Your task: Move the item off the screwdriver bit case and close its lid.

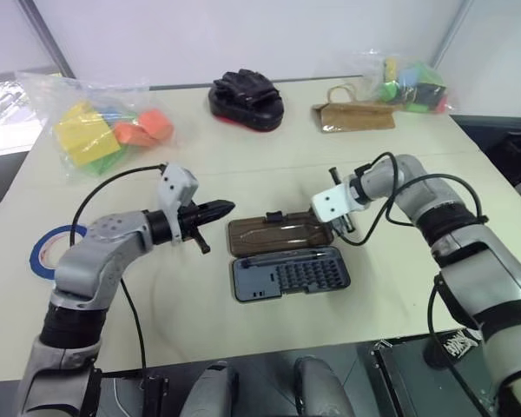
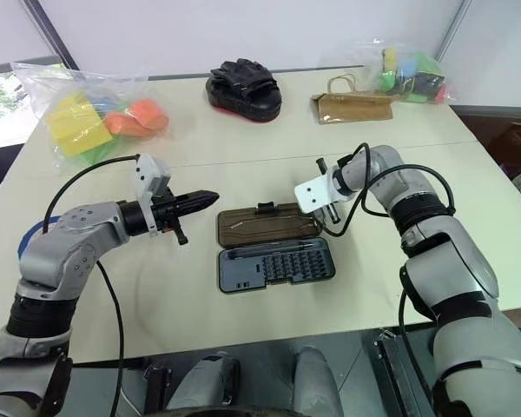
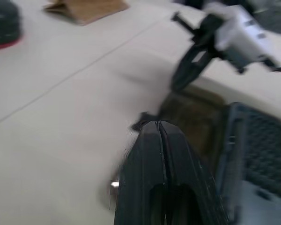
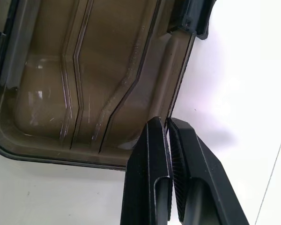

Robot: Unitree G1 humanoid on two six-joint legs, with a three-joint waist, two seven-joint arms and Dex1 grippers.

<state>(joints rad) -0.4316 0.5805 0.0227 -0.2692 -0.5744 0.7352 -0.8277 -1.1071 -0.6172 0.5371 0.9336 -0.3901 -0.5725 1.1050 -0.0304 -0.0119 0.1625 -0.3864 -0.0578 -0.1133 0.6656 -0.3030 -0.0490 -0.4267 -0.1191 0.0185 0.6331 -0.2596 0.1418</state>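
The screwdriver bit case (image 1: 291, 274) lies open in the middle of the table, its dark grey tray of bits nearest me. The smoky-brown lid (image 1: 278, 234) is folded flat on the far side. The item, a blue ring of tape (image 1: 36, 252), lies on the table at the far left, partly behind my left arm. My left gripper (image 1: 221, 208) is shut and empty, pointing towards the case from its left. My right gripper (image 4: 166, 123) is shut, angled down, with its tips at the lid's far right edge (image 4: 84, 70).
A clear bag of coloured foam blocks (image 1: 104, 126) sits at the back left. A black glove pile (image 1: 246, 98) is at the back centre, with a brown paper bag (image 1: 354, 115) and another bag of blocks (image 1: 412, 82) at the back right.
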